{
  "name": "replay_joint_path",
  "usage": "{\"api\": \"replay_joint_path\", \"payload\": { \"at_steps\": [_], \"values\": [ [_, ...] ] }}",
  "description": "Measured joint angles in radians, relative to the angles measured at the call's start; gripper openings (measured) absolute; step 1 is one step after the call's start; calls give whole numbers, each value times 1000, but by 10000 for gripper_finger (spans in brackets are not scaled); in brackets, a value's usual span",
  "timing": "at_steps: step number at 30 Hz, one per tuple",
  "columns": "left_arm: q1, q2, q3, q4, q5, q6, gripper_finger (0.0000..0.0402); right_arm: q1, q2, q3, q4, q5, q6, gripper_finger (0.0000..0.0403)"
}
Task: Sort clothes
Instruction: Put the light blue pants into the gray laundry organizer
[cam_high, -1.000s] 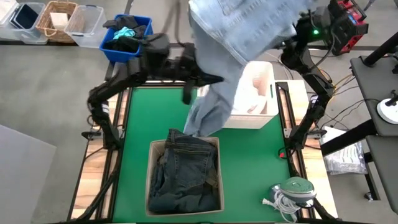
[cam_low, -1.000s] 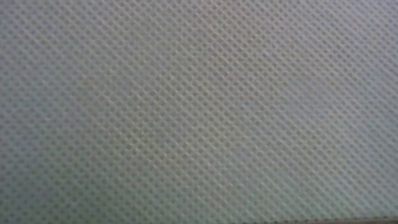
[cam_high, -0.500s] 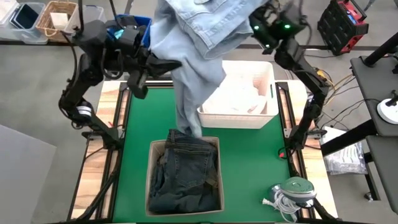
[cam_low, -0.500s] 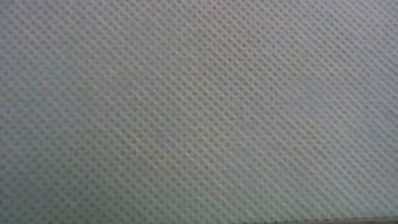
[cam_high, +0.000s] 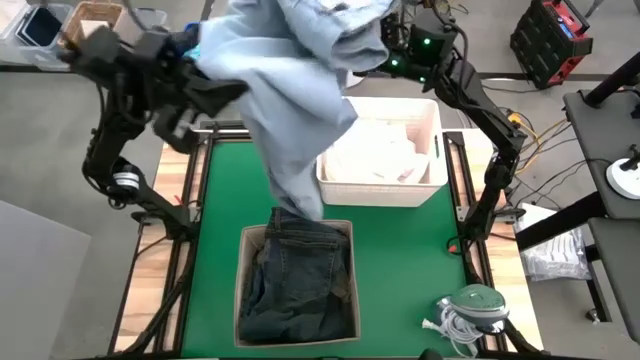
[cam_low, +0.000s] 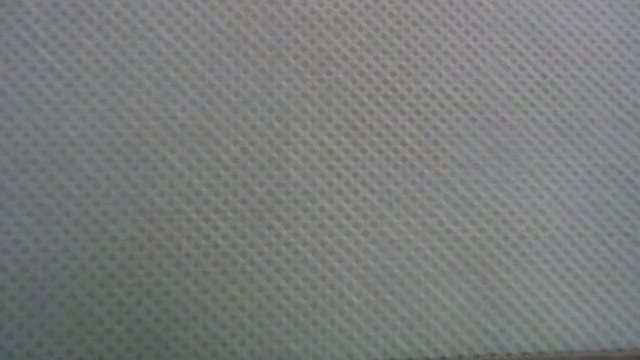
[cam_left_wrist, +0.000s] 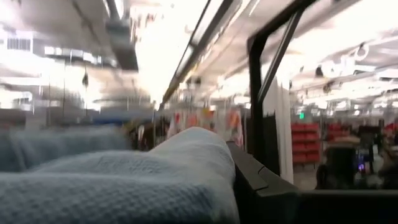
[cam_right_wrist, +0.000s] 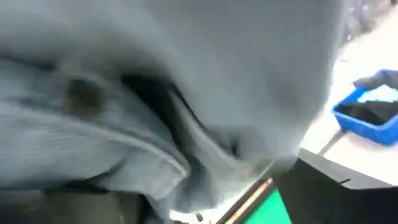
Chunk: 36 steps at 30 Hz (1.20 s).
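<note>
A light blue denim garment (cam_high: 295, 90), apparently pale jeans, hangs high above the green-covered desk (cam_high: 400, 260), its long axis running from a bunched top at the far edge down to a trailing end that reaches the dark denim jeans (cam_high: 297, 280) packed in the tan box (cam_high: 244, 290) near the front. The right gripper (cam_high: 385, 45) sits at the bunched top, its arm arched up and over the white slatted basket (cam_high: 425, 190) of white pieces; its wrist view is filled with pale denim pressed close, so the jaws seem closed on the cloth, though only a black finger of them shows. The left gripper (cam_high: 215, 95) is raised beside the hanging length at the desk's far left corner, near the small blue bin (cam_right_wrist: 367, 115), arm bent outward; pale fabric lies across its wrist view, but whether its jaws hold it cannot be told. The low view is wholly covered by a woven surface. The garment's lower end lies nearest the tan box, the likely destination.
</note>
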Motion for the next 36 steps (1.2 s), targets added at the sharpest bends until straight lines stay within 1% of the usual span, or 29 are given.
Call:
{"api": "replay_joint_path", "payload": {
  "at_steps": [3, 6, 11, 16, 21, 23, 26, 29, 31, 34, 36],
  "values": [
    [0, -18, 0, 60, 0, -18, 1, -9, -2, 0, -58, -4, 8, 286],
    [1, -37, 0, 74, -1, -15, 1, -13, -4, 0, -83, -6, 14, 316],
    [3, -70, 0, 94, -14, 2, 1, -14, -4, 0, -123, -56, 16, 353],
    [5, -104, 1, 176, -104, 31, 1, -15, -3, 0, -219, -123, 1, 368],
    [11, -152, 2, 158, -181, 93, 0, -10, -3, -1, -279, -226, -81, 368],
    [11, -166, 3, 112, -211, 106, 0, 0, -3, -1, -274, -249, -178, 368],
    [11, -183, 3, -11, -280, 127, 0, 37, -13, -2, -227, -258, -367, 368],
    [12, -192, 3, -158, -399, 159, 0, 106, -22, -1, -115, -258, -572, 368],
    [13, -190, 1, -229, -445, 169, 0, 150, -23, -1, -37, -261, -666, 368],
    [13, -176, 0, -269, -447, 155, 0, 200, -16, -1, 61, -244, -746, 368],
    [13, -161, 0, -267, -392, 146, 0, 215, -15, -1, 115, -209, -756, 368]
  ]
}}
